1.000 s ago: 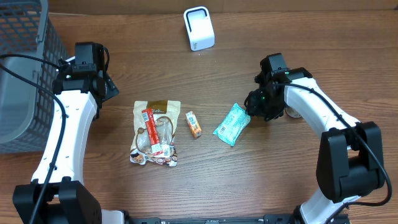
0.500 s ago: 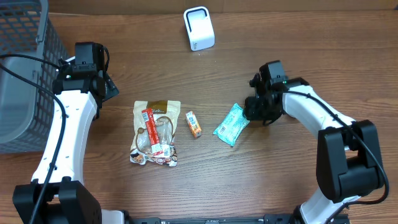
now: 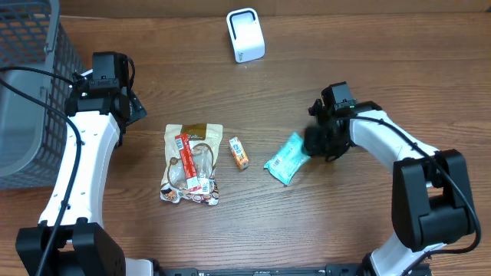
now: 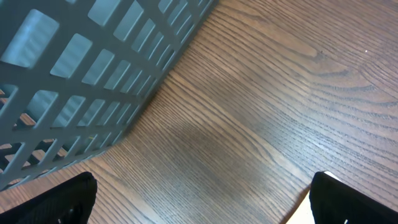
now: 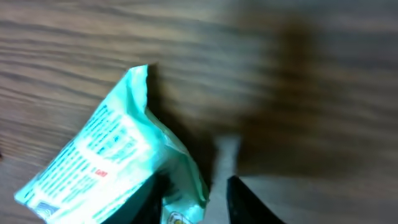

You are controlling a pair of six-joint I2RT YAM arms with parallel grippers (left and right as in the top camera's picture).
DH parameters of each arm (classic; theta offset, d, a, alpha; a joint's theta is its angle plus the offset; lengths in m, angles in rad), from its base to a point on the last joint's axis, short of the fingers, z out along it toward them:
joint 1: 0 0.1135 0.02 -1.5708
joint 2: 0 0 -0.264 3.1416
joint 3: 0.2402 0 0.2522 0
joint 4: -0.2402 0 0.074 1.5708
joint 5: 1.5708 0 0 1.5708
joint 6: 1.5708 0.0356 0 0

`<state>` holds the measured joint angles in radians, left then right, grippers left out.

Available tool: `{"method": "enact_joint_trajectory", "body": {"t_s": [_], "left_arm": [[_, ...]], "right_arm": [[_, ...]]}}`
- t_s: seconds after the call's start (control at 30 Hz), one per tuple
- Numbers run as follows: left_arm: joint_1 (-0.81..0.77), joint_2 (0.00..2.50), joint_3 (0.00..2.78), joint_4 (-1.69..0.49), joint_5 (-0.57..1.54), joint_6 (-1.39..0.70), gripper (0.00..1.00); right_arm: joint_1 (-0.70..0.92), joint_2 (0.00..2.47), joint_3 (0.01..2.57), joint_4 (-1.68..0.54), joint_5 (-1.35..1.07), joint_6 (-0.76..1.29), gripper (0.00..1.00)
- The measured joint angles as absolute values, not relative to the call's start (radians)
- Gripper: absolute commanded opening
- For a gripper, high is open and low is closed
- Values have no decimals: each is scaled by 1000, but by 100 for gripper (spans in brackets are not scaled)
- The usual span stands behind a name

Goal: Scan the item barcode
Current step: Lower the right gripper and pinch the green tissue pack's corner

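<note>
While the left gripper (image 4: 205, 208) hangs spread wide and empty by the grey basket (image 3: 31, 77) at far left, and the white scanner (image 3: 245, 34) stands far centre, item: teal packet (image 3: 287, 159), right of centre beside a small orange box (image 3: 239, 152), its right end between the fingers of the right gripper (image 5: 194, 202); whether they pinch it cannot be told. Handling, judged: light, soft, slippery film; take the flat end seal.
</note>
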<state>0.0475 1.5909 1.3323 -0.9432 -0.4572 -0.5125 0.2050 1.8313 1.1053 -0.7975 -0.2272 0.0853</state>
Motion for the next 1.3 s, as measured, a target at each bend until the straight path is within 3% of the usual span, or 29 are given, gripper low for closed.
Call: {"method": "enact_joint_trajectory", "body": {"t_s": [0.23, 0.37, 0.43, 0.77, 0.93, 1.3], "left_arm": [[47, 1591, 1332, -944, -457, -513, 100], [47, 1591, 1332, -943, -457, -513, 100], [47, 1591, 1332, -944, -457, -513, 100], [47, 1591, 1332, -943, -457, -513, 100], [47, 1591, 1332, -943, -458, -513, 100], [47, 1591, 1332, -943, -457, -513, 100]], "right_arm": [[164, 1832, 1176, -913, -183, 93, 36], [163, 1832, 1182, -922, -194, 100, 56], [163, 1832, 1182, -925, -212, 101, 59], [163, 1832, 1182, -905, -255, 104, 57], [163, 1832, 1148, -832, -258, 105, 49], [163, 1826, 1065, -751, -258, 105, 47]]}}
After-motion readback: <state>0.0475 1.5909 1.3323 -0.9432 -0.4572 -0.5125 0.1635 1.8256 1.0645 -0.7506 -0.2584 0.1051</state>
